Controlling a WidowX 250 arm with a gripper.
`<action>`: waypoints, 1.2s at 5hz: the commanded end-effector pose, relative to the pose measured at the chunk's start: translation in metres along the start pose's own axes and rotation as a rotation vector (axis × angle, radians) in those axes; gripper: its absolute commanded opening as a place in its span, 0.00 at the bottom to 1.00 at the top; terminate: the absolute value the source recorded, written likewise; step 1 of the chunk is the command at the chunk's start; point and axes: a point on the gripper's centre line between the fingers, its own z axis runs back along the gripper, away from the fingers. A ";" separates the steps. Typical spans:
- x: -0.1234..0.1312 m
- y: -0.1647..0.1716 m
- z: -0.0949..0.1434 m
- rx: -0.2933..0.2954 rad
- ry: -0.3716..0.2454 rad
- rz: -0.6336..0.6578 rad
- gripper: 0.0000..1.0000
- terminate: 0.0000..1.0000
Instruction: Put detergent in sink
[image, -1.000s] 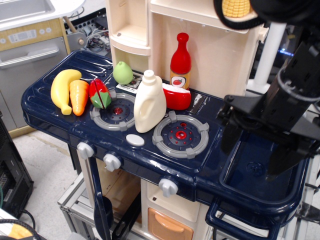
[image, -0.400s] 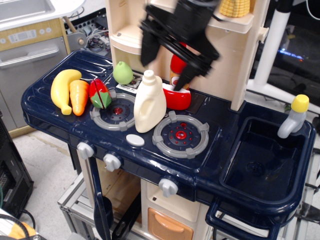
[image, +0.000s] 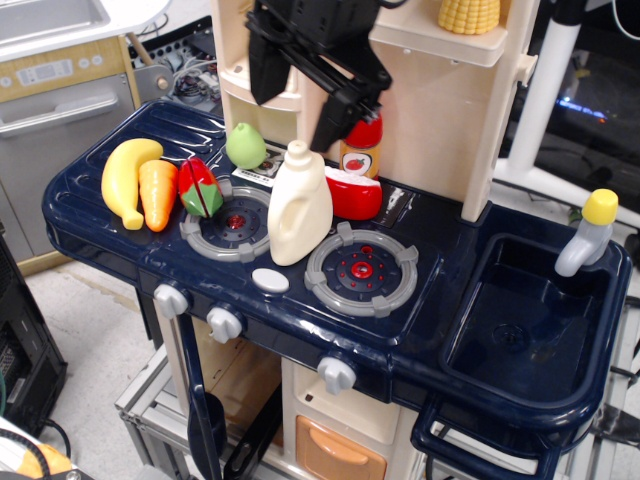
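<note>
The cream-white plastic detergent jug with a side handle and round cap (image: 298, 207) stands upright on the navy-blue toy-kitchen table (image: 110, 150) between the two grey round burners (image: 361, 270), its face blank, while the red ketchup bottle (image: 362, 146) behind it carries a small tomato label. The black claw (image: 296, 93), spread wide and empty, has slid left and now hangs just above the cap. To the right, well apart, lies the deep navy-blue rectangular sink (image: 520, 325) with its yellow-topped grey tap (image: 587, 233).

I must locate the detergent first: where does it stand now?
The detergent stands upright on the stovetop between the two burners, left of the sink, under the open gripper.
</note>
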 end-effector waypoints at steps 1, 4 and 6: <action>-0.001 0.003 -0.017 -0.069 -0.122 0.016 1.00 0.00; 0.005 -0.013 -0.023 -0.169 -0.152 0.129 0.00 0.00; 0.013 -0.063 0.020 -0.197 -0.105 0.366 0.00 0.00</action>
